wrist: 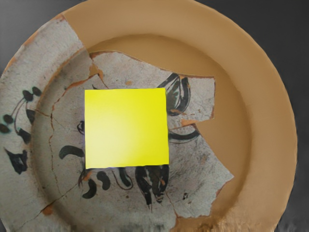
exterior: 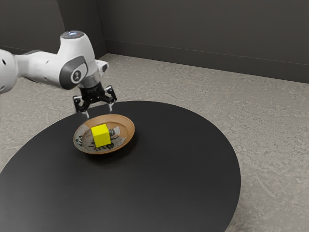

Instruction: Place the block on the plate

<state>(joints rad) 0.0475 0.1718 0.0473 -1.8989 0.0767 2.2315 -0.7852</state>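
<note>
No word, label, brand or number can be read. On the white robot arm (exterior: 42, 68), a small pale mark stands on the dark round joint cap (exterior: 76, 76), and more small light marks stand on the dark disc (exterior: 73, 35) at the top; both are too small to make out. The dark painted strokes on the round orange-brown and grey pottery plate (wrist: 273, 121) are curved and leaf-like, and I cannot read them as letters or signs.
</note>
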